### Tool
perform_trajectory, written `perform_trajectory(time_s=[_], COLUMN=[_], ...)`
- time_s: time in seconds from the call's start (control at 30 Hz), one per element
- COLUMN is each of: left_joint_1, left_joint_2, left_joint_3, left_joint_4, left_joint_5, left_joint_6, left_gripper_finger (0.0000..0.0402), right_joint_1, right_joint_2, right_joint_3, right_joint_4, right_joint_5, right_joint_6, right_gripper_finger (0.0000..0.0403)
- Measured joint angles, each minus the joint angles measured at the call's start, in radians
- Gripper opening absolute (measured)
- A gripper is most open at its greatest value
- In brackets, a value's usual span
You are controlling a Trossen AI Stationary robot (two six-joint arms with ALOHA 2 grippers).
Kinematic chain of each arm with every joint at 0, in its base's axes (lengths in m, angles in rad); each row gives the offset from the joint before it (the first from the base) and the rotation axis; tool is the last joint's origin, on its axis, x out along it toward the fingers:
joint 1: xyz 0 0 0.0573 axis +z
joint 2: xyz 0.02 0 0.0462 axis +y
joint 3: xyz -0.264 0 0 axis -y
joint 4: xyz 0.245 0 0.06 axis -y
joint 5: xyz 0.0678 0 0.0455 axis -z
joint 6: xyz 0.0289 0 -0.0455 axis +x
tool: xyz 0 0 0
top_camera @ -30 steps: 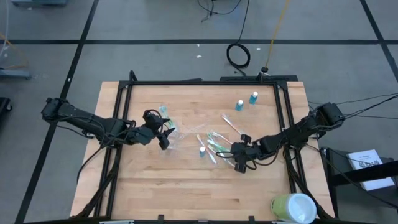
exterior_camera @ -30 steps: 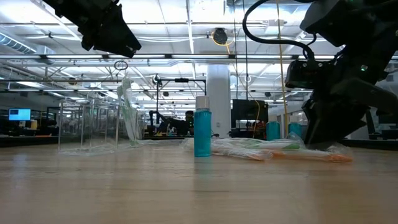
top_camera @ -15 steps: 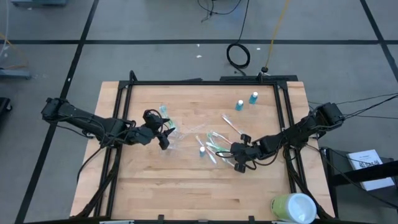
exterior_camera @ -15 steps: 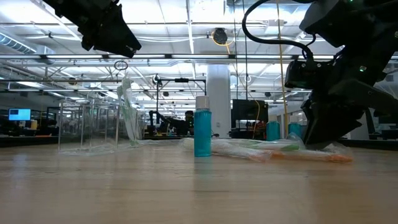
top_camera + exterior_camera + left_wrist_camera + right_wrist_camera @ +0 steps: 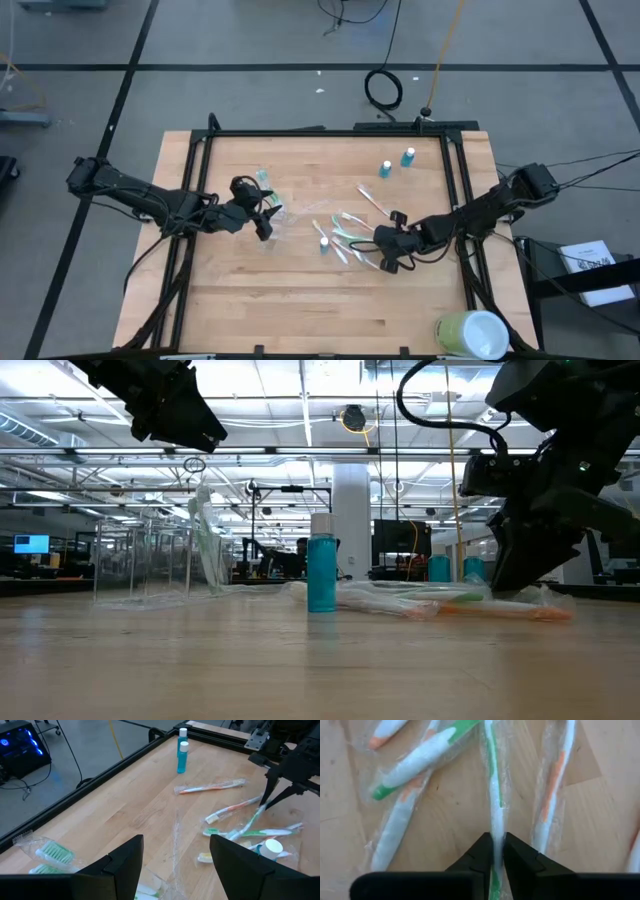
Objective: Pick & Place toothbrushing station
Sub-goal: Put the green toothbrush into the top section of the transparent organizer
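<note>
Pale planked wood makes up my table [image 5: 250, 310], framed by black rails. My right gripper [image 5: 494, 851] sits low over the scattered pile near the middle, its dark wedge-shaped fingers pinched narrow on a slim white-and-green toothbrush [image 5: 492, 785] in crinkly clear wrap; other wrapped brushes lie alongside it. One small blue tube [image 5: 321, 572] with a white cap stands upright just beside the pile. My left gripper [image 5: 175, 862] hovers above the crumpled clear plastic wrapping [image 5: 268, 215] left of centre, jaws spread wide, holding nothing.
</note>
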Motion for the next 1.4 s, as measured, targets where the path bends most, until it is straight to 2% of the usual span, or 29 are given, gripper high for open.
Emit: perform_trajectory(time_s=[0.13,0.37,0.63,0.97,1.23,1.4], left_joint_1=[0.0,0.0,0.0,0.0,0.0,0.0], left_joint_2=[0.0,0.0,0.0,0.0,0.0,0.0], left_joint_3=[0.0,0.0,0.0,0.0,0.0,0.0], left_joint_4=[0.0,0.001,0.004,0.004,0.004,0.004], left_joint_5=[0.0,0.0,0.0,0.001,0.002,0.001], left_joint_6=[0.0,0.0,0.0,0.001,0.001,0.001], left_gripper_finger=[0.0232,0.0232,0.0232,0.0232,0.0232,0.0232], right_joint_1=[0.0,0.001,0.001,-0.007,-0.067,-0.138], right_joint_2=[-0.019,-0.086,-0.187,-0.272,-0.309,-0.338], right_joint_3=[0.0,0.001,0.003,0.003,0.003,-0.031], right_joint_4=[-0.004,-0.016,-0.009,-0.004,-0.01,0.119], right_joint_5=[0.0,0.001,0.008,0.125,0.171,0.131], right_joint_6=[-0.002,-0.019,-0.072,-0.171,-0.242,-0.34], right_gripper_finger=[0.002,0.003,0.0022,0.0022,0.0021,0.0021])
